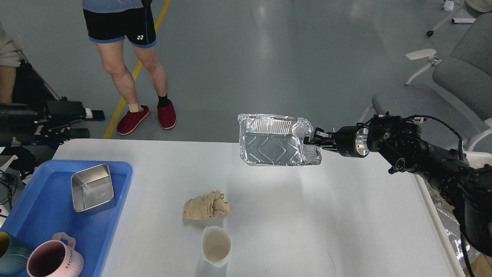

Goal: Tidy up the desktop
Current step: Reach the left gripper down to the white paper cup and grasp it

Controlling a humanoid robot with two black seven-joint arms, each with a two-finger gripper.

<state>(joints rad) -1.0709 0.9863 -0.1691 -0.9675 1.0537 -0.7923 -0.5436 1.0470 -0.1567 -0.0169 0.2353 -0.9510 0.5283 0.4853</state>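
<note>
The desktop [307, 215] is a large white-grey tabletop. On it lie a crumpled beige paper wad [206, 206] and a white paper cup [216, 245] near the front middle. My right gripper [312, 140] is shut on the right rim of an empty aluminium foil tray [273, 141] and holds it in the air over the far edge of the desktop, tilted towards me. My left gripper [92, 123] has come in at the far left, beyond the table's far left corner, with its two fingers apart and empty.
A blue plastic tray [46, 207] at the front left holds a steel box [92, 187], a pink mug [54, 259] and a teal mug [9, 254]. A person [127, 57] stands beyond the table. Grey chairs [442, 92] stand at the right.
</note>
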